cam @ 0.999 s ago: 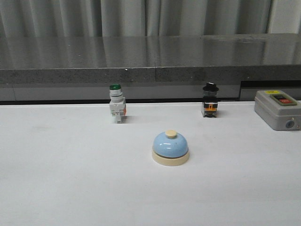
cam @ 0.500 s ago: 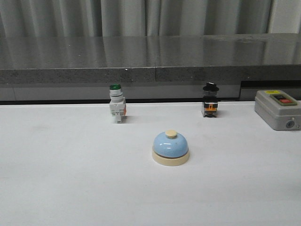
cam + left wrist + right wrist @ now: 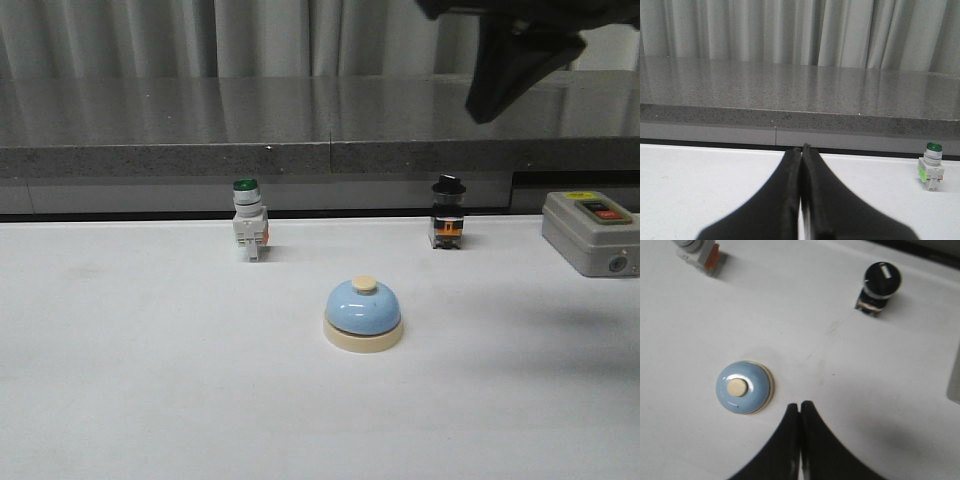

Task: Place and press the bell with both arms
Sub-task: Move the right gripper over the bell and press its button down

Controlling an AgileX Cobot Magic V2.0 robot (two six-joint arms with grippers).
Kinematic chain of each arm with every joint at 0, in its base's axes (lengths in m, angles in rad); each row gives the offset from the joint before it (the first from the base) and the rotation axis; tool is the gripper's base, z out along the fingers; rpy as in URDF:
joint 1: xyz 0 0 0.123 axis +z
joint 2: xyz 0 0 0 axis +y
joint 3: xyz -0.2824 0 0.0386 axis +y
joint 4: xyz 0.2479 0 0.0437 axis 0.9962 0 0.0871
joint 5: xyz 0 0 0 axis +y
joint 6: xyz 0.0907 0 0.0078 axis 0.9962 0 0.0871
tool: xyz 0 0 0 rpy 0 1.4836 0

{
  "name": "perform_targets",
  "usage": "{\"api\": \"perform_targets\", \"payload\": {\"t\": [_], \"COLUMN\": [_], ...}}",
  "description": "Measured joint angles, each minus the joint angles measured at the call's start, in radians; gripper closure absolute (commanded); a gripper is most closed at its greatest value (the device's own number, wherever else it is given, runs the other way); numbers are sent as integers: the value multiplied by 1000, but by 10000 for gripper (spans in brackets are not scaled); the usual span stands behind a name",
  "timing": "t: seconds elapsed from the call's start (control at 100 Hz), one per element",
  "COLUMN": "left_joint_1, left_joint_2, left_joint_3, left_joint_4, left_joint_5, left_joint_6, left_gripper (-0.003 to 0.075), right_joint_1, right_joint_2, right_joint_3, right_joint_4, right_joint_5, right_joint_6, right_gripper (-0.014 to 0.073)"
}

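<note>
The bell (image 3: 363, 313), light-blue dome on a cream base with a cream knob, stands upright in the middle of the white table; the right wrist view shows the bell (image 3: 744, 387) from above. High over the table's right half hangs my right gripper (image 3: 487, 108), shut and empty; in its own view the right gripper (image 3: 799, 405) is apart from the bell, beside it. My left gripper (image 3: 801, 148) is shut with nothing in it, low over the left of the table, out of the front view. The bell is out of the left wrist view.
A green-capped white switch (image 3: 248, 221) stands behind the bell to the left, a black-knobbed switch (image 3: 447, 213) behind to the right. A grey box with a red button (image 3: 591, 232) sits at the right edge. A dark stone ledge (image 3: 300, 130) runs along the back.
My right arm has come into the front view at the upper right, casting a shadow on the table's right side. The bell and switches have not moved.
</note>
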Motion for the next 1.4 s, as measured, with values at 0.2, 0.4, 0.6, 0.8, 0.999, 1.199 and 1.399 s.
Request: {"api": "perform_targets", "payload": {"t": [0.2, 0.4, 0.6, 0.8, 0.999, 1.199, 1.399], "left_joint_1": [0, 0, 0, 0, 0, 0, 0], "left_joint_2": [0, 0, 0, 0, 0, 0, 0], "left_joint_3": [0, 0, 0, 0, 0, 0, 0], "left_joint_4": [0, 0, 0, 0, 0, 0, 0], "left_joint_5": [0, 0, 0, 0, 0, 0, 0], "left_joint_6": [0, 0, 0, 0, 0, 0, 0], "left_gripper": [741, 741, 741, 741, 741, 741, 741], "right_joint_1": [73, 107, 113, 113, 113, 113, 113], "right_joint_2": [127, 224, 310, 367, 420, 453, 432], "right_joint_3": [-83, -157, -221, -252, -252, -252, -252], "right_joint_4": [1, 3, 34, 72, 75, 79, 79], "right_joint_5": [48, 108, 180, 203, 203, 203, 199], "right_joint_6": [-2, -4, -5, -7, -11, -13, -13], "right_gripper": [652, 652, 652, 652, 652, 652, 652]}}
